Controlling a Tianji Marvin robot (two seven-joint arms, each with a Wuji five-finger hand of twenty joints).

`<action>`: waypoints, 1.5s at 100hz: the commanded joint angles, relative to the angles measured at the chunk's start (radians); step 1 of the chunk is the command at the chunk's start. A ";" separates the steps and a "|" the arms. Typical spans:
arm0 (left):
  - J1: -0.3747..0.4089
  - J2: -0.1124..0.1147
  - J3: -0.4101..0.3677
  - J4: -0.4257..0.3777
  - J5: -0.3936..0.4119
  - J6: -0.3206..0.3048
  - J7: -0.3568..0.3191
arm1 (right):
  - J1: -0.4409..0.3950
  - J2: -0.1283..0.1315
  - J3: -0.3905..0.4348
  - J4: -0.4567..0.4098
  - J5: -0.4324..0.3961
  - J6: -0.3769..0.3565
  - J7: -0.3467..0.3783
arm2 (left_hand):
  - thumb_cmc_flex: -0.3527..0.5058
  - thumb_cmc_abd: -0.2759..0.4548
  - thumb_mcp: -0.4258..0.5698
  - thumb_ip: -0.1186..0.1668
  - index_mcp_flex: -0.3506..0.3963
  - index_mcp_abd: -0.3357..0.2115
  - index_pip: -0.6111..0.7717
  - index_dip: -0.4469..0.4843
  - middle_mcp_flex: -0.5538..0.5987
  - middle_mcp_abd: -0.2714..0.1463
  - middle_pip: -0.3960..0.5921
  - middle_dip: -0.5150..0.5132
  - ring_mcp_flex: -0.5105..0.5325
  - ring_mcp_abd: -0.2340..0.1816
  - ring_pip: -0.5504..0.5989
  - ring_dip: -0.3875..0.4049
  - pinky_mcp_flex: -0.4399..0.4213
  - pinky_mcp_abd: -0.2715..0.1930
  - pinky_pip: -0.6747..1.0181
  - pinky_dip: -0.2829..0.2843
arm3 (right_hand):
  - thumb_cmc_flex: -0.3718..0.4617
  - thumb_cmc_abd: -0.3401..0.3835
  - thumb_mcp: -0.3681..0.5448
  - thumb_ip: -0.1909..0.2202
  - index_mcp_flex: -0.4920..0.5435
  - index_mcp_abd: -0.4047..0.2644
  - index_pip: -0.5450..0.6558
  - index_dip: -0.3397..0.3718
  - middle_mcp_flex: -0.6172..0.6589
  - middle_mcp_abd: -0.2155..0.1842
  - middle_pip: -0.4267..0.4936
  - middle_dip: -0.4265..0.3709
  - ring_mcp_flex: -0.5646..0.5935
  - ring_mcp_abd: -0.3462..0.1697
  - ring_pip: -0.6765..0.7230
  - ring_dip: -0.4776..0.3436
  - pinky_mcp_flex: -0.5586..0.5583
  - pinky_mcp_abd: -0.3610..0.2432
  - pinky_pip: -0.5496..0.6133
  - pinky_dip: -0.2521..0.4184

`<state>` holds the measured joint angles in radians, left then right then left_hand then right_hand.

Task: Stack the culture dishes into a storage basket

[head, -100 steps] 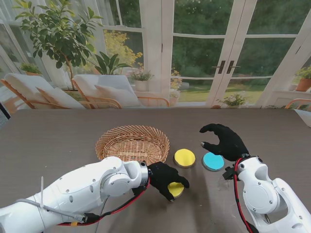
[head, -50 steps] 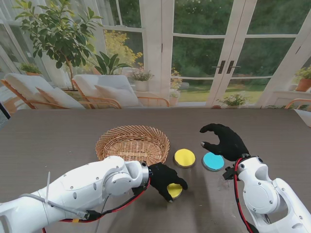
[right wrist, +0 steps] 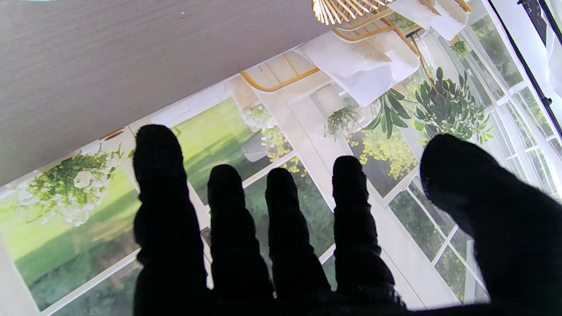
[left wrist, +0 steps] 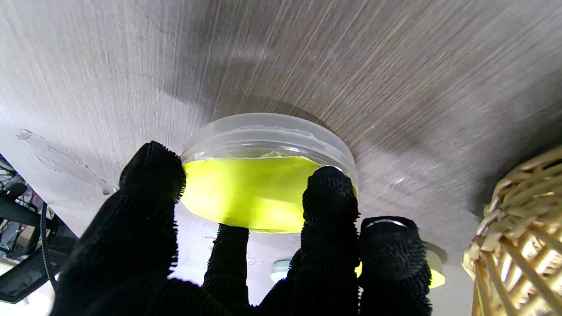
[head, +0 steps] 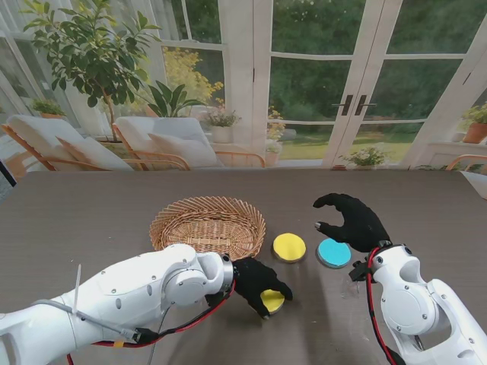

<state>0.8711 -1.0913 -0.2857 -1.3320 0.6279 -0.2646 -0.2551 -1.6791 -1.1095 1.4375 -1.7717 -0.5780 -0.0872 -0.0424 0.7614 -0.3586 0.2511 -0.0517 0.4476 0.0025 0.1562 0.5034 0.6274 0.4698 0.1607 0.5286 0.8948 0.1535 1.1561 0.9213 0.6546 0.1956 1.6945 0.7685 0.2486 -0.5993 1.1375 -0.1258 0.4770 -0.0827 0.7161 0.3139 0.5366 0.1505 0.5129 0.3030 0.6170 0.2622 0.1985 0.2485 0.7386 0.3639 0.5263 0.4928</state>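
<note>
A round wicker basket [head: 208, 223] sits on the table left of centre. To its right lie a yellow dish [head: 289, 246] and a blue dish [head: 334, 253]. Nearer to me, my left hand [head: 255, 280] is shut on a second yellow dish [head: 272, 300]. In the left wrist view my thumb and fingertips [left wrist: 329, 193] press opposite sides of that dish's clear rim [left wrist: 263, 136], which stays close to the table top. My right hand [head: 353, 219] hovers open with fingers spread, just beyond the blue dish; the right wrist view shows those spread fingers [right wrist: 281, 210] holding nothing.
The basket's woven edge [left wrist: 522, 245] is close beside the held dish. The other yellow dish [left wrist: 432, 267] peeks out behind my left fingers. The dark table [head: 91, 220] stretches wide to the left; windows and chairs lie past its far edge.
My left fingers have opened slightly round the yellow dish, and hand and dish have sunk slightly toward the table. The right hand has not moved.
</note>
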 commanded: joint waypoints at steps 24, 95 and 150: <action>-0.019 -0.006 0.019 0.002 -0.016 0.003 -0.041 | -0.005 -0.004 -0.001 -0.008 -0.002 0.000 0.013 | 0.084 0.156 0.018 0.039 0.080 0.039 0.019 -0.025 -0.010 -0.152 0.009 -0.026 -0.024 0.046 -0.101 -0.028 -0.013 0.026 -0.016 0.034 | 0.004 -0.016 -0.031 0.004 0.025 -0.015 -0.013 -0.003 0.007 0.013 -0.003 -0.014 0.021 -0.006 0.002 0.008 -0.458 0.003 -0.034 0.041; 0.013 0.031 -0.079 -0.079 0.093 -0.014 -0.056 | -0.006 -0.003 -0.001 -0.009 -0.005 0.004 0.013 | 0.067 0.132 -0.066 0.041 0.031 0.020 -0.037 -0.122 -0.034 -0.241 -0.026 -0.118 -0.110 0.095 -0.273 -0.074 -0.134 0.067 -0.135 0.046 | 0.004 -0.013 -0.031 0.004 0.025 -0.013 -0.013 -0.002 0.008 0.013 -0.004 -0.014 0.021 -0.006 0.002 0.008 -0.458 0.003 -0.035 0.042; 0.066 0.073 -0.254 -0.219 0.182 -0.043 -0.169 | -0.005 -0.005 0.002 -0.008 -0.002 0.001 0.008 | 0.104 0.241 -0.182 0.048 0.023 0.013 -0.051 -0.144 -0.078 -0.290 -0.073 -0.210 -0.391 0.188 -0.899 -0.450 -0.501 0.169 -0.883 -0.146 | 0.002 -0.002 -0.033 0.006 0.026 -0.008 -0.012 -0.002 0.011 0.011 -0.003 -0.014 0.023 -0.004 0.002 0.009 -0.460 0.003 -0.036 0.043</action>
<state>0.9252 -1.0255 -0.5163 -1.5313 0.8025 -0.3073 -0.4057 -1.6793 -1.1101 1.4400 -1.7734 -0.5787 -0.0848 -0.0450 0.8349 -0.1765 0.1016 -0.0361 0.4960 0.0300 0.1232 0.3708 0.5784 0.1907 0.1012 0.3441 0.5539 0.3153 0.3114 0.5142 0.1984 0.3229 0.8870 0.6574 0.2487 -0.5990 1.1375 -0.1258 0.4771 -0.0827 0.7160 0.3139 0.5367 0.1505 0.5129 0.3030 0.6171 0.2622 0.1985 0.2485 0.7386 0.3639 0.5260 0.4931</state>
